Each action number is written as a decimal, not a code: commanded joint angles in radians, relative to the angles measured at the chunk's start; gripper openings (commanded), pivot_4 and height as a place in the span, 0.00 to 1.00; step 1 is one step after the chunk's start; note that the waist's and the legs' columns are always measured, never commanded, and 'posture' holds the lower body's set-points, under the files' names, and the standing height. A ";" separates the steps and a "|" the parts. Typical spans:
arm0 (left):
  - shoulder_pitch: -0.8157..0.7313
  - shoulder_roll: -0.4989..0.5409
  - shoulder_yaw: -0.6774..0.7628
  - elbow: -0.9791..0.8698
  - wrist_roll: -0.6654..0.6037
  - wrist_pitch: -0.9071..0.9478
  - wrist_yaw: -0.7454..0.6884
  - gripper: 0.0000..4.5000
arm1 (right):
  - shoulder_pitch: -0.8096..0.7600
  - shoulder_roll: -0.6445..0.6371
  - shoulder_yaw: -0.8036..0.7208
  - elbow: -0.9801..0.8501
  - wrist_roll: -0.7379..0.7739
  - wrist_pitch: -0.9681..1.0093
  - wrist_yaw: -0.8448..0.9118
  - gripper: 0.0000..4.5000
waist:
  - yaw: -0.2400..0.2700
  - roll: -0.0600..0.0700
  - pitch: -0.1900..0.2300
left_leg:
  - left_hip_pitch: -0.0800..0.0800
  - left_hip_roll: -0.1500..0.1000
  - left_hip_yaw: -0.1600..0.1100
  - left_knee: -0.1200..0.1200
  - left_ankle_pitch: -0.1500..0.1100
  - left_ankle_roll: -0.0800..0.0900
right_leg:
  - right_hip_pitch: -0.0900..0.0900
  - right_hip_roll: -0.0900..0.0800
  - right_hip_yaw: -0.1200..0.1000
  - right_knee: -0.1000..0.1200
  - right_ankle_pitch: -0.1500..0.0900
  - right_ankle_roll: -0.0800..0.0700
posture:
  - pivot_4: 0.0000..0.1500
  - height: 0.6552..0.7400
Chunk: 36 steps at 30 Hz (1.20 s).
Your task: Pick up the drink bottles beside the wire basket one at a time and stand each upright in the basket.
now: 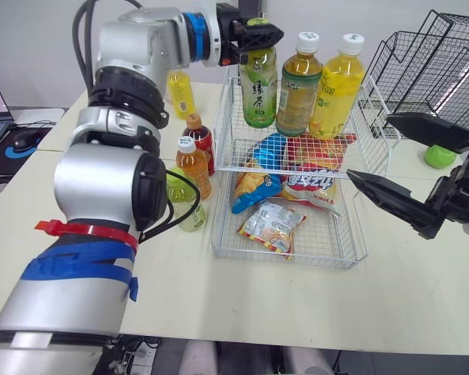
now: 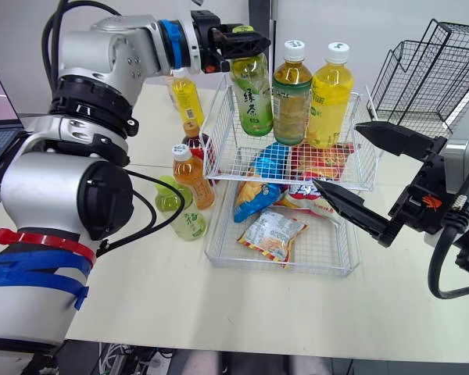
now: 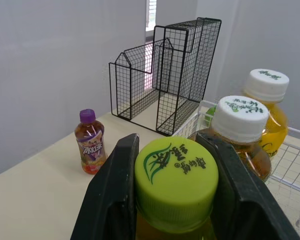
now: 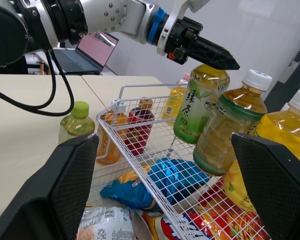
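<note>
White wall backs a pale worktop [image 1: 242,305] that carries a white wire basket [image 1: 297,258], with a black wire rack [image 1: 430,62] behind its right side. The left tool [image 1: 259,33] is pinched on the lime cap [image 3: 176,175] of a green tea bottle [image 1: 259,86], which hangs upright in the basket's far left corner; whether its base is seated cannot be told. The right tool [image 1: 371,147] hovers spread wide just beside the basket's right wall, holding nothing. The bottle looks full, so it is probably fairly heavy for its size, with a smooth, slick label and thin walls that would dent under a hard squeeze. The stiff cap and neck seem the surest hold, though the body may swing below them. Three bottles stand in a row at the basket's far end: the green tea, an amber one [image 1: 299,90] and a yellow one [image 1: 336,90]. At least three snack packets [image 1: 271,225] lie in front of them. On the left, outside the basket, wait a yellow bottle [image 1: 180,94], a dark red one [image 1: 200,137], an orange one [image 1: 195,170] and a green-capped one [image 2: 169,195], perhaps with another behind the cable. One small purple-capped bottle [image 3: 90,142] stands near the rack.
</note>
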 commanded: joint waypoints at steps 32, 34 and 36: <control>0.017 0.025 -0.025 -0.101 0.007 -0.043 -0.124 1.00 | 0.091 0.263 0.238 -0.165 -0.412 -0.115 -0.089 1.00 | 0.001 0.004 -0.001 | 0.001 0.000 0.000 0.000 0.000 0.000 | 0.001 0.000 0.000 0.001 0.000 0.000 | 1.00 0.69; 0.018 0.024 -0.025 -0.101 0.007 -0.045 -0.126 1.00 | 0.101 0.262 0.229 -0.166 -0.411 -0.119 -0.087 1.00 | 0.001 0.004 -0.001 | 0.001 0.000 0.000 0.000 0.000 0.000 | 0.001 0.000 0.001 0.001 0.000 0.000 | 1.00 0.69; 0.018 0.023 -0.024 -0.101 0.006 -0.046 -0.127 1.00 | 0.099 0.261 0.231 -0.166 -0.410 -0.121 -0.088 1.00 | 0.000 0.004 -0.001 | 0.001 0.000 0.000 0.000 0.000 0.000 | 0.001 0.000 0.000 0.001 0.000 0.000 | 1.00 0.69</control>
